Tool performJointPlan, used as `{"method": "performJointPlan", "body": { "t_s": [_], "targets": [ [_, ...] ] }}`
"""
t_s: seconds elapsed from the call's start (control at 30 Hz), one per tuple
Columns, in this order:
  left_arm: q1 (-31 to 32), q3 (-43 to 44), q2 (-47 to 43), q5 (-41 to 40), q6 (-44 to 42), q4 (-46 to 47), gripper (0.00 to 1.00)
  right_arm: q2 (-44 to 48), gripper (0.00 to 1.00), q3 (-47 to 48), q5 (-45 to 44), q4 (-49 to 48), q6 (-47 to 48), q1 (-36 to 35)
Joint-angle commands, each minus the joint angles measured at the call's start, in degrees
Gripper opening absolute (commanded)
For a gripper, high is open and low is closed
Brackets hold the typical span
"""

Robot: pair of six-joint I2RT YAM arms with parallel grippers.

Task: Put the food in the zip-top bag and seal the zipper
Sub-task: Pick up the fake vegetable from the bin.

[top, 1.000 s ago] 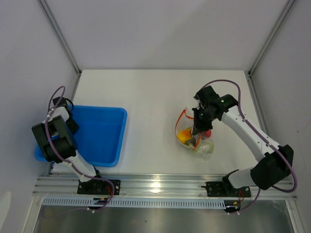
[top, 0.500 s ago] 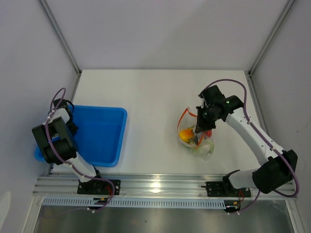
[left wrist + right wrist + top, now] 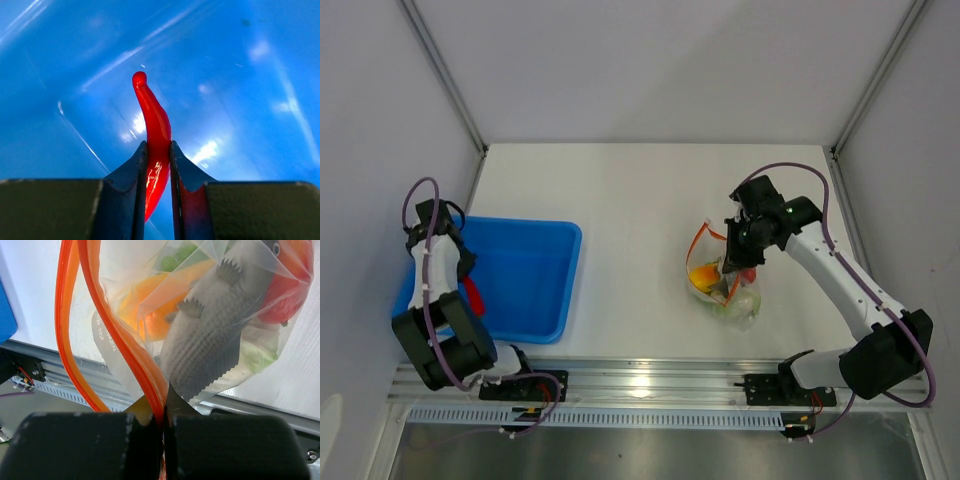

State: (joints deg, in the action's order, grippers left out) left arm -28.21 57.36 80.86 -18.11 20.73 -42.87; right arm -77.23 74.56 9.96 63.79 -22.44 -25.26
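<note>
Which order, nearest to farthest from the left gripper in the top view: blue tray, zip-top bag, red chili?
1. red chili: clamped in the left gripper, over the tray's left side.
2. blue tray: directly beneath it, table's left.
3. zip-top bag: far right, pinched by the right gripper.

The left arm (image 3: 440,345) rises from its base at 7 o'clock in the top view and folds out toward 9 o'clock, with its wrist turned downward. The left gripper (image 3: 158,150) has its jaws drawn in on the red chili (image 3: 152,112), pinching its lower half. The right arm (image 3: 840,280) sweeps from its base at 5 o'clock up toward 2 o'clock, then bends back toward 10 o'clock. The right gripper (image 3: 159,405) is clamped fully on the zipper (image 3: 90,275).
</note>
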Motion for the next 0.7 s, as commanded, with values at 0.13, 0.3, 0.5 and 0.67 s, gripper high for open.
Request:
{"method": "performJointPlan", "body": {
  "t_s": [0.13, 0.3, 0.5, 0.67],
  "targets": [
    [10.1, -1.0, -11.9, 10.1, 8.1, -7.4, 0.01, -1.4, 0.00, 2.0, 2.5, -0.6, 0.6, 0.3],
    [20.3, -3.1, -20.5, 13.9, 14.5, -9.4, 0.01, -2.9, 0.00, 4.1, 2.9, 0.0, 1.2, 0.3],
    [34.9, 2.4, -23.6, 14.6, 21.5, -15.4, 0.01, -2.9, 0.00, 3.8, 2.8, -0.3, 1.1, 0.2],
    [43.8, 10.3, -21.8, 17.8, 25.6, -15.1, 0.00, -2.6, 0.00, 4.5, 3.1, -0.1, 0.5, 0.3]
  ]
}}
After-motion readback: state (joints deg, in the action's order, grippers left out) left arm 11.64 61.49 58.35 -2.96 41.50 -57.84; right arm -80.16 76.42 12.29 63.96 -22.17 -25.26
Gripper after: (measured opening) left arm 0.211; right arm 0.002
